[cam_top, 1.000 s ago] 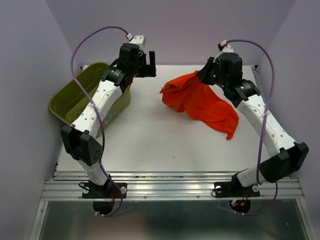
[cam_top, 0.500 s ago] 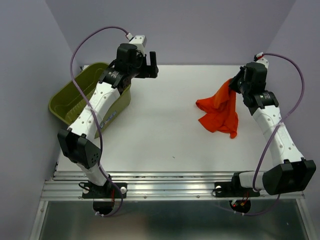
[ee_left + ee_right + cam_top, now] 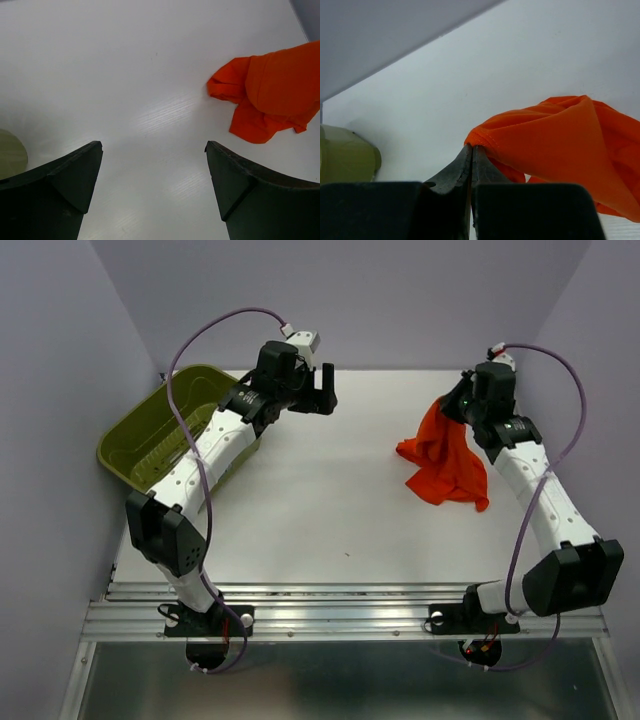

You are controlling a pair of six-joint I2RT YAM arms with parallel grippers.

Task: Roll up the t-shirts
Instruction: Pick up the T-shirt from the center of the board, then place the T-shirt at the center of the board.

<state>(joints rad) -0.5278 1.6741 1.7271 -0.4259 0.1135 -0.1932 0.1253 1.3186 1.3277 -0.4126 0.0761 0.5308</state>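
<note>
**Orange t-shirt pinched at one edge on the right side of the table**

Top view: the right gripper (image 3: 452,406) is closed on a fold of the orange-red t-shirt (image 3: 445,460) near the far right part of the white table (image 3: 320,510). The cloth hangs from the pinch in a bunched, roughly triangular drape, and its lower part lies crumpled on the table surface beside the right arm.

Right wrist view: the two dark fingers (image 3: 451,170) meet tip to tip with a hemmed edge of the t-shirt (image 3: 555,145) caught between them. The rest of the cloth spreads to the right of the tips.

The left gripper (image 3: 324,392) hangs above the far middle of the table, well apart from the t-shirt. In the left wrist view its jaws stand wide, with only bare table between them (the shirt (image 3: 270,85) shows at the upper right, beyond the right-hand finger).

An olive-green slotted basket (image 3: 140,440) sits at the far left edge of the table, beside the left arm. A corner of it appears at the left edge of both wrist views.
</note>
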